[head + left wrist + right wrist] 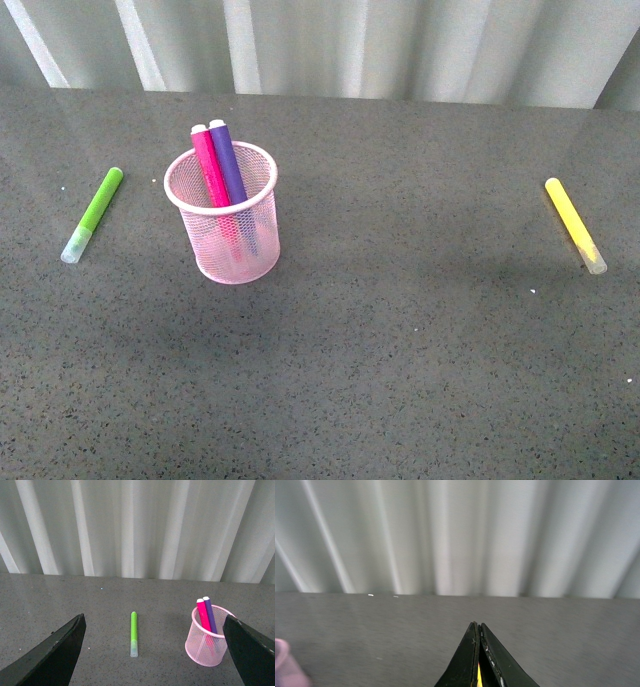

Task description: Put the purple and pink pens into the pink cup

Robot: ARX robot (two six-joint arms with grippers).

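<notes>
A: Left end effector (pixel 152 651): fingers (pixel 51 654) spread wide, nothing between them, hanging above the worktop (pixel 400 380). Right end effector (pixel 478 628): tips pressed together, empty as far as I can see; the yellow sliver at its base looks like the yellow marker (pixel 573 224) lying below it, not gripped.

B: Pens?

A: Both in the pink cup (pixel 224 213). Pink pen (pixel 212 170) and purple pen (pixel 229 162) stand side by side, leaning toward the cup's far rim, white tips poking above it. Task looks done to me.

B: Strays?

A: Lime-green marker (pixel 94 212) lies flat left of the cup, well apart. Yellow one lies far to the cup's right. Neither belongs in it.

B: If a pen needs reseating?

A: Judgement only: light, rigid plastic barrels, smooth, so likely a bit slippery. Pinch the exposed upper barrel just under the white tip and lift straight along the lean.

B: Cup itself?

A: Wire mesh, probably very light and easy to tip or slide. Don't snag the rim; if it must move, grip the solid rim, not the mesh.
</notes>
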